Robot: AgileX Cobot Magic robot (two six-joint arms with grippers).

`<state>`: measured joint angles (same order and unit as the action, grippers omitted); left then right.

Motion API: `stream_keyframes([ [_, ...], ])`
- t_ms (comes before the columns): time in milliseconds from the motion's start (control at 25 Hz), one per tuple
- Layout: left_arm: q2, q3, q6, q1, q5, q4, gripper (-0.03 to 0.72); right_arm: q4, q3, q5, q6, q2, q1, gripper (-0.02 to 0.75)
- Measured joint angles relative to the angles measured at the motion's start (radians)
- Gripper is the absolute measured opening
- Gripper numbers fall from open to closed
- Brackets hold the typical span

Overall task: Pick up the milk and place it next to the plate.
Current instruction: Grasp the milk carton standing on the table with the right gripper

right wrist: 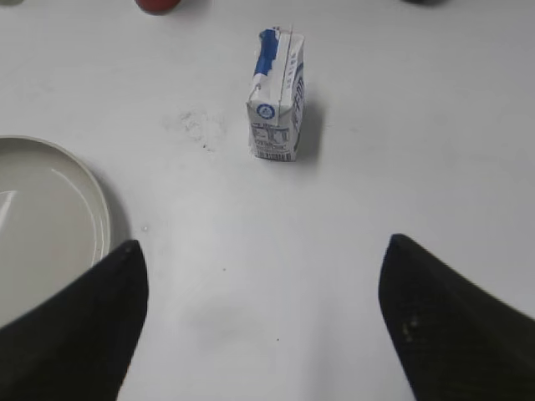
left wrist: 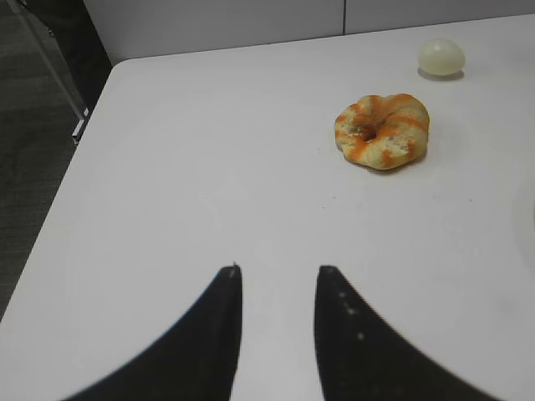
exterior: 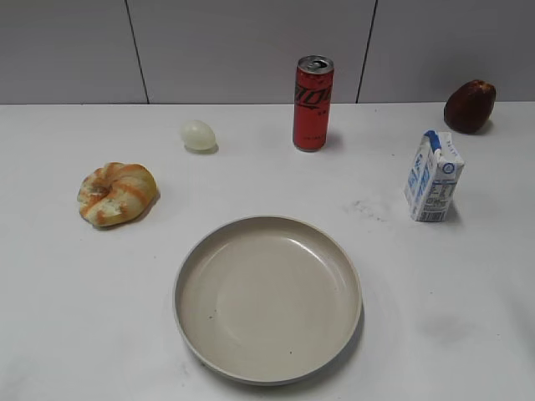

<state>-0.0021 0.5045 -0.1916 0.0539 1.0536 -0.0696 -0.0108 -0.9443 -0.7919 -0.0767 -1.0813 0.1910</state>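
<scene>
surface: a white table [exterior: 75,334] with a matte top, carrying faint grey scuffs between the plate and the milk and a few dark specks near the front right corner.
room: a pale grey panelled wall [exterior: 251,42] with thin dark vertical seams runs along the back edge; in the left wrist view a dark floor [left wrist: 33,125] shows past the table's left edge, where the corner is rounded.
milk [exterior: 433,177]: stands upright near the right edge, roughly midway between front and back, blue gabled top up; well apart from the plate, nothing touching it. in the right wrist view the carton [right wrist: 277,108] sits straight ahead of the gripper, toward the back edge.
plate [exterior: 267,297]: beige, shallow, raised rim, lying flat at the middle of the front edge; nothing in it.
red can [exterior: 313,103]: upright near the middle of the back edge.
egg [exterior: 198,134]: pale, lying left of the can toward the back edge.
pastry [exterior: 117,193]: ring-shaped, orange-streaked, near the left edge.
dark red fruit [exterior: 469,106]: at the back right corner, close to the wall.
left gripper [left wrist: 278,271]: hangs over bare table by the front left corner, dark fingers a little apart, gripping nothing.
right gripper [right wrist: 263,251]: hangs over bare table in front of the milk, fingers spread wide, gripping nothing; the plate's rim lies at its left.
</scene>
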Motion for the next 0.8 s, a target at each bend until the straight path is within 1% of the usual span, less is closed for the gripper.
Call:
stream_keyframes([
  [160,0.000,0.000,0.000,0.000,0.000,0.000,0.244,0.000,-0.141,-0.028,0.000,-0.202,0.000,0.621],
  [400,0.000,0.000,0.000,0.000,0.000,0.000,0.241,-0.001,-0.326,-0.043,0.000,-0.461,0.000,0.613],
  [800,0.000,0.000,0.000,0.000,0.000,0.000,0.239,0.021,-0.534,-0.044,-0.005,-0.834,0.000,0.604],
])
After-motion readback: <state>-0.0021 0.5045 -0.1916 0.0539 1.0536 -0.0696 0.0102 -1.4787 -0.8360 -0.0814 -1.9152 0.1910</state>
